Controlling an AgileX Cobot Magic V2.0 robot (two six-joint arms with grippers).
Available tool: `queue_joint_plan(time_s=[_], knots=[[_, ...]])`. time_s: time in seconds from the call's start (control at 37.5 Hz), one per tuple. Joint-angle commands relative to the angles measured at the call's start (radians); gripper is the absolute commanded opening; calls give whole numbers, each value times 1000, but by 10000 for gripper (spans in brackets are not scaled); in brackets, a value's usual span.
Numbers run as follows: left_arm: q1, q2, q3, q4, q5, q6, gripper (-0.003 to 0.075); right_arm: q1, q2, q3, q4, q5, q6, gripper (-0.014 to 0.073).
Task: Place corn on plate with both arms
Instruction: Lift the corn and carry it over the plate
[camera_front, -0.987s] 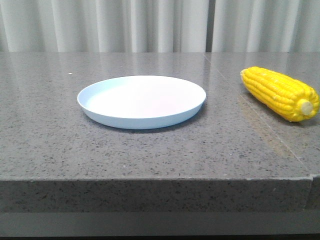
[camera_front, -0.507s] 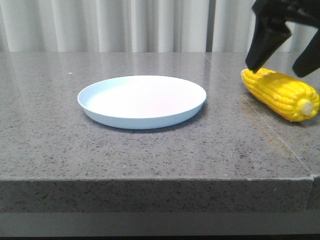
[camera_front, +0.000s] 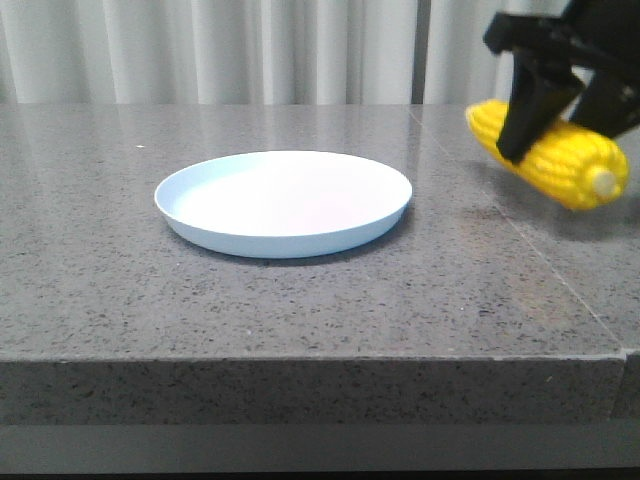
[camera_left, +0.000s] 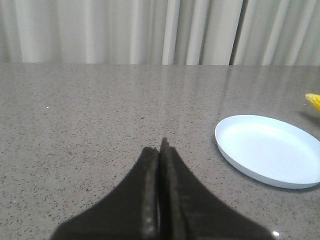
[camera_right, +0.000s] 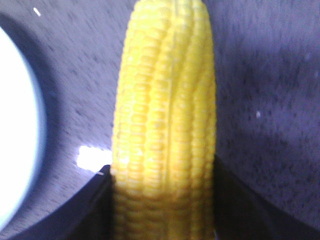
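Now the right gripper (camera_front: 562, 118) pinches the corn (camera_front: 550, 155) across its middle and holds it clear of the table (camera_front: 300, 300), well to the right of the plate (camera_front: 284, 203). The left gripper (camera_left: 160, 150) has its fingers pressed together, holding nothing, near the plate's other side. To do this well, carry the corn level over the plate's middle, lower it until it rests, then let go so it cannot roll.

Yellow corn (camera_front: 560, 165), pale-blue plate (camera_front: 284, 238), gray speckled table (camera_front: 300, 310).
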Motion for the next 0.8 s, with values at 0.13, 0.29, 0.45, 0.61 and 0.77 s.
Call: queue_joint_plan(time_s=[0.13,0.29,0.45,0.61,0.77], knots=[[-4,13,-26,9,-87,-10,-20,134,-52,-188,36,7,1,233],[-4,13,-26,9,-87,-10,-20,268,1,-270,27,8,72,219],[-4,13,-26,9,-87,-10,-20,365,94,-327,-9,10,123,219],[-4,13,-26,9,-87,-10,-20,424,175,-360,-137,40,218,219],[-4,13,-26,9,-87,-10,-20,450,229,-368,-223,48,257,221]])
